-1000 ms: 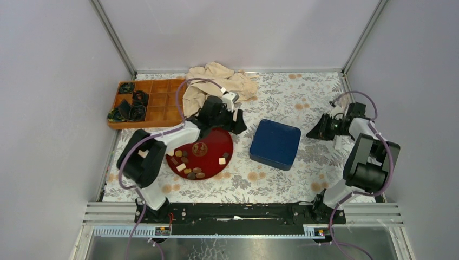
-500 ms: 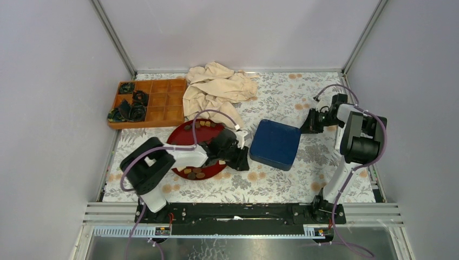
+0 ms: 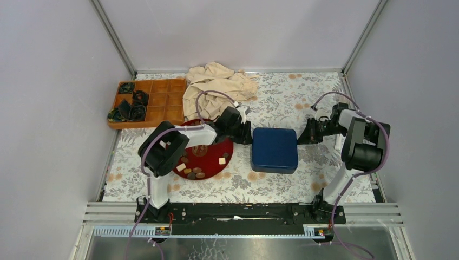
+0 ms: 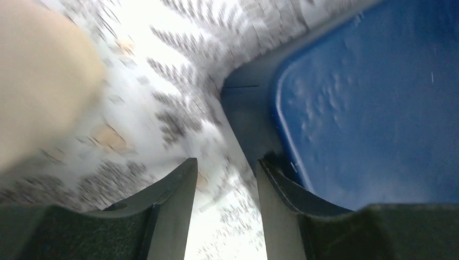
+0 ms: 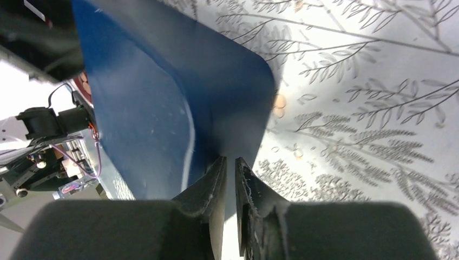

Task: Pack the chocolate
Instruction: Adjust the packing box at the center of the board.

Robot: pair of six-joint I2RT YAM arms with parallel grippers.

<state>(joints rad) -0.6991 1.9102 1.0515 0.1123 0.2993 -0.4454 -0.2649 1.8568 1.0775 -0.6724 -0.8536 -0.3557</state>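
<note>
Chocolate (image 3: 194,173) lay unpacked on the red plate (image 3: 214,147) while the spread left end effector (image 4: 226,165) and the nearly pressed-together right end effector (image 5: 231,161), its grip unclear, flanked the closed blue box (image 3: 274,150), which seemingly needed opening next.

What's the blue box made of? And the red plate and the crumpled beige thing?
The blue box probably is painted metal: smooth, slightly glossy, rounded corners. The red plate looks like lacquer or plastic: smooth, even red with a gold emblem. The beige cloth is soft fabric: it lies in loose folds.
</note>
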